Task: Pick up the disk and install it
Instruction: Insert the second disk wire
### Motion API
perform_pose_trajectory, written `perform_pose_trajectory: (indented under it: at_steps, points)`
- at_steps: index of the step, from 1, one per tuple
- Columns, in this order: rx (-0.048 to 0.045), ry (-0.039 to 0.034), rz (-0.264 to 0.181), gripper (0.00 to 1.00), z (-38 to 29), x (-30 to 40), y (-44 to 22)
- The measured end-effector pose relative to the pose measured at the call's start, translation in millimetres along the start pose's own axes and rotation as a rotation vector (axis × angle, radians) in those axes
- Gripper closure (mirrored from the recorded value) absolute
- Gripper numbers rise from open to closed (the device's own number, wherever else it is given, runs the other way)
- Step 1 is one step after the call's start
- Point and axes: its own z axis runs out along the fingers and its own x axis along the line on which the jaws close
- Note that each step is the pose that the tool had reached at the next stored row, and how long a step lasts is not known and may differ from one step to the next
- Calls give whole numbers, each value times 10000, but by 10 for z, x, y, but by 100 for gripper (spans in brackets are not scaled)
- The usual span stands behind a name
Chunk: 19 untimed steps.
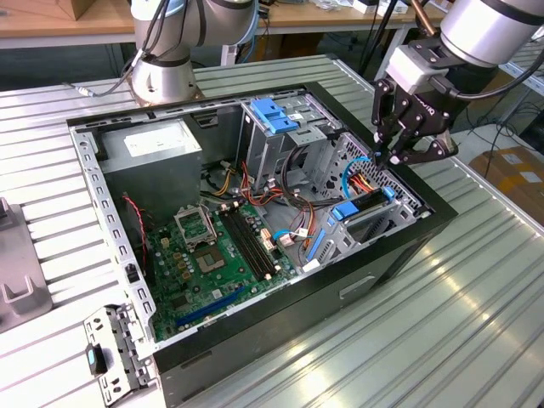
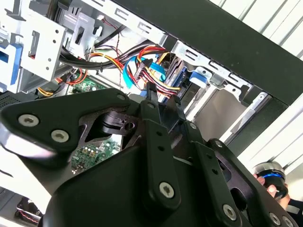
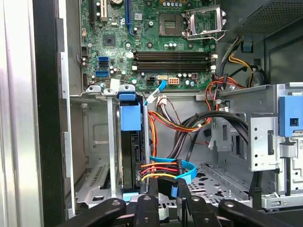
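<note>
above open computer case [image 1: 399,255], at exterior view's right, pincer [image 1: 393,158] hovers with fingers nearly together, gripping the blue cable. disk [image 3: 131,156] sits on edge in drive cage [image 3: 94,156], cables plugged.

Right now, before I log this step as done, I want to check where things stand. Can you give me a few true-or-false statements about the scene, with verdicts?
1. The computer case lies open with its motherboard exposed. True.
2. The hand hangs over the motherboard. False: it hangs over the drive cage, at the end of the case towards the exterior view's right.
3. The disk is being carried in the air above the case. False: it stands on edge inside the drive cage.
4. The case rests on a ribbed metal table. True.
</note>
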Motion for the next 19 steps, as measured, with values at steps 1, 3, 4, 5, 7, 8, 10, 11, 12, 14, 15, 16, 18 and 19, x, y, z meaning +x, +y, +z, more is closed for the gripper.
perform_pose_trajectory:
  at_steps: [1,3,4,5,7,8,10,11,12,14,15,16,18,19]
  points:
    - [0,0,0,72,0,0,1]
    - [0,-1,0,66,0,0,2]
    - [0,0,0,60,0,0,3]
    - [0,0,0,60,0,0,3]
    - [0,2,0,60,-5,0,4]
    - [-1,2,0,60,-16,-2,4]
    - [0,-1,0,60,-46,-4,4]
    - [0,-3,0,60,-48,-4,4]
    - [0,-4,0,60,-48,-5,4]
    - [0,-1,0,60,-50,-6,4]
    - [0,0,0,60,-51,-6,4]
    - [0,-1,0,60,-51,-6,4]
    - [0,0,0,61,-52,-6,4]
    - [0,0,0,68,-53,-6,4]
